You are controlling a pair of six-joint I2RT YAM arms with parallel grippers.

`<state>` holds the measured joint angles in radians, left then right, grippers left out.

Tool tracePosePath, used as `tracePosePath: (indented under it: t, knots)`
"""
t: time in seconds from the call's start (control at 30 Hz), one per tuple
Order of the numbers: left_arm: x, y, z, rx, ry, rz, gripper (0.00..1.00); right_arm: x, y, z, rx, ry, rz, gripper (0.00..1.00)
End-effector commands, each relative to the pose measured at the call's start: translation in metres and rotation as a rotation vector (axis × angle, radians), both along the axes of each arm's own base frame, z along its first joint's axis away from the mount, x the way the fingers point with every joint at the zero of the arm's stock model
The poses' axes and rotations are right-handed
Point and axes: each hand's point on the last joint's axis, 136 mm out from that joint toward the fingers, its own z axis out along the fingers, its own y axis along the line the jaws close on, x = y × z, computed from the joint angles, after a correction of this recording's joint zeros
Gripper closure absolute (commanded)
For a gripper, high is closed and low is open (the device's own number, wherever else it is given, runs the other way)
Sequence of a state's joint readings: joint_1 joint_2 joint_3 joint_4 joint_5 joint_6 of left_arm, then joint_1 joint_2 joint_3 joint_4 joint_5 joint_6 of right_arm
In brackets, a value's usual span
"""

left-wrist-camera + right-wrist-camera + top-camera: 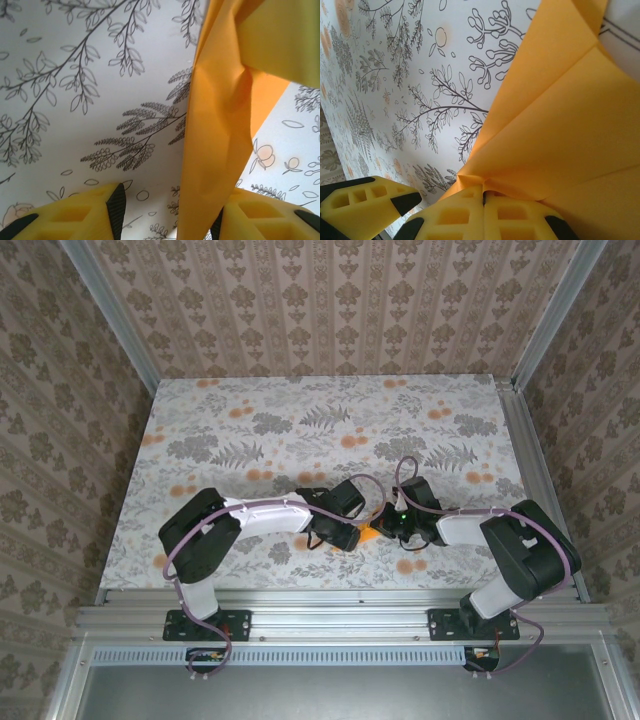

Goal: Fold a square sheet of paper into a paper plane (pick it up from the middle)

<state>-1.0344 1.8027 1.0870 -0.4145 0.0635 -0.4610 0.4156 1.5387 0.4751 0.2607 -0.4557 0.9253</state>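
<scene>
Paper count: one square sheet of paper, bright orange and unmarked, already folded into layers with sharp creases.
Paper place: close to the near edge of the table, about midway between its left and right edges, and between the two gripper heads.
Paper pose: in the right wrist view it fans upward from a pinched point. In the left wrist view it stands as a tall, rumpled strip off the table surface.
Grippers count: two, one per arm.
Right gripper: its yellow fingers are pressed together, clamped on a folded point of the paper.
Left gripper: its jaws stand apart with bare table visible between them. The paper strip runs down just beside its right finger, and the left finger is clear of it.
Fingers: yellow blocks with black pads.
Arms count: two, both bent inward from their bases at the near edge. Their heads almost meet and cover most of the paper from above.
Table surface: a pale cover printed with grey leaves and small orange flowers.
Around: patterned wallpaper walls on three sides, a metal frame rail along the near edge, purple cables looping over both arms, and a small green light on the right arm's head.
</scene>
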Motion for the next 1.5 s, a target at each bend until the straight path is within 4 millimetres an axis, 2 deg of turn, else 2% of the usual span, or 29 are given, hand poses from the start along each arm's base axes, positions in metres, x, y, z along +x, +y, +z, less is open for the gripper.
tracePosePath:
  t: [0.0, 0.13, 0.53, 0.87, 1.0, 1.13, 1.23, 1.47]
  knots:
    - [0.001, -0.007, 0.002, -0.024, -0.013, -0.044, 0.50, -0.007, -0.004, -0.007, -0.026, 0.022, 0.007, 1.00]
    - [-0.001, -0.011, -0.004, -0.023, 0.002, -0.073, 0.49, -0.007, -0.004, -0.007, -0.026, 0.022, 0.007, 1.00]
    - [-0.002, -0.006, -0.013, 0.007, -0.025, -0.150, 0.46, -0.006, -0.004, -0.003, -0.024, 0.013, 0.009, 1.00]
    - [0.000, -0.006, 0.000, -0.024, -0.063, -0.201, 0.37, -0.006, -0.003, -0.003, -0.022, 0.014, 0.009, 1.00]
    - [0.003, 0.001, -0.005, 0.039, -0.079, -0.215, 0.37, -0.005, -0.004, -0.004, -0.022, 0.015, 0.009, 1.00]
    - [0.001, -0.002, -0.007, 0.048, -0.080, -0.234, 0.37, -0.005, -0.002, -0.004, -0.021, 0.017, 0.012, 1.00]
    - [0.005, 0.006, -0.013, 0.135, -0.106, -0.235, 0.37, -0.005, -0.002, -0.004, -0.017, 0.016, 0.014, 1.00]
    - [0.007, 0.013, -0.027, 0.249, -0.144, -0.247, 0.37, -0.002, 0.002, 0.005, 0.007, -0.002, 0.021, 1.00]
